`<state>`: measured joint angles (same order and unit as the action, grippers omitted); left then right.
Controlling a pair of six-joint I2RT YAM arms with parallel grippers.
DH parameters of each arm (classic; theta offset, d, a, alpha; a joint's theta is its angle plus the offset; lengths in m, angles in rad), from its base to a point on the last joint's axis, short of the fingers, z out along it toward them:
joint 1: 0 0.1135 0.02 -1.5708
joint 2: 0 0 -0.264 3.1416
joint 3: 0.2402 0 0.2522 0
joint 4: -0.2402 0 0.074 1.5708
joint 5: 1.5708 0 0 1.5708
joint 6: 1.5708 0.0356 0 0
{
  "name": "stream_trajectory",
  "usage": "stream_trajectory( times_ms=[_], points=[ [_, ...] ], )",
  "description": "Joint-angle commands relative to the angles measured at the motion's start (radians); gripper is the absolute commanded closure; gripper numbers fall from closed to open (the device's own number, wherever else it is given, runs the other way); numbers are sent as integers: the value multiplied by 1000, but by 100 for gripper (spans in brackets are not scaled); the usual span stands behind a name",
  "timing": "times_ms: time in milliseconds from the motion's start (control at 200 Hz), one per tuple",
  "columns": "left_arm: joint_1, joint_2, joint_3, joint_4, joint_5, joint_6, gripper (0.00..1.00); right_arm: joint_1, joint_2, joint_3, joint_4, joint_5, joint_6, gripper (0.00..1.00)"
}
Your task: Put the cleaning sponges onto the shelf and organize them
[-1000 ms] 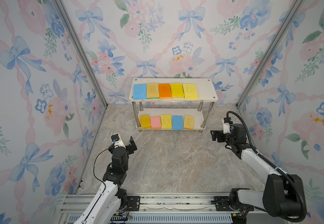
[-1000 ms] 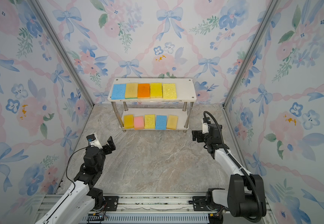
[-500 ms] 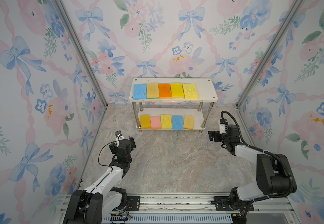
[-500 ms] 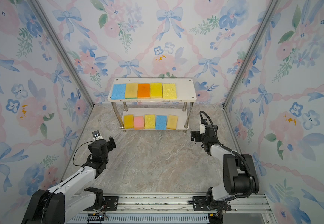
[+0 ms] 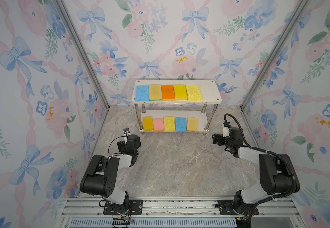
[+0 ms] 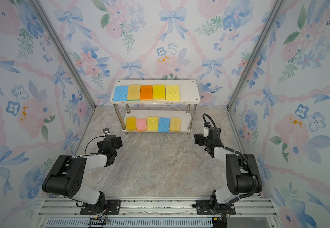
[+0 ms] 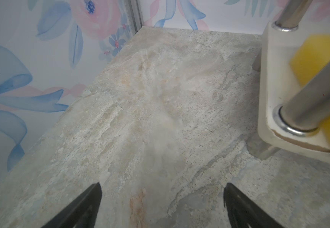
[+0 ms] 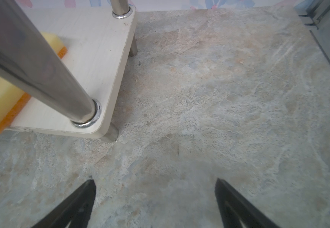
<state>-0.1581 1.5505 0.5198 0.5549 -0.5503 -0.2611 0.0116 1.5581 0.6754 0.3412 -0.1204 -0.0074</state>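
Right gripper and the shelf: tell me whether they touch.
Apart. The right wrist view shows bare tabletop between the open right gripper and the shelf.

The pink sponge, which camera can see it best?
Either top view: the pink sponge lies in full sight on the shelf's lower board, second from the left. Neither wrist view shows it: the left one catches a shelf corner with a yellow sponge, the right one a pale yellow sponge.

A shelf post point(image 7: 308, 102) hides part of a blurred yellow sponge point(image 7: 318, 55).
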Motion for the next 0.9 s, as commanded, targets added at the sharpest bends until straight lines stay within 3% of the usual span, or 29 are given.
stream_trajectory(
  times_ms=[0, 220, 680, 895],
  points=[
    [6, 36, 48, 49, 26, 25, 2, -9, 12, 26, 4, 17, 10, 3],
    [5, 48, 35, 129, 120, 119, 2, -12, 23, 38, -2, 21, 12, 3],
    [6, -46, -231, 563, 227, 208, 2, -16, 61, 70, -8, -14, -5, 3],
    [22, -5, -352, 825, 156, 162, 2, -21, 52, 53, 14, -16, -3, 3]
  ],
)
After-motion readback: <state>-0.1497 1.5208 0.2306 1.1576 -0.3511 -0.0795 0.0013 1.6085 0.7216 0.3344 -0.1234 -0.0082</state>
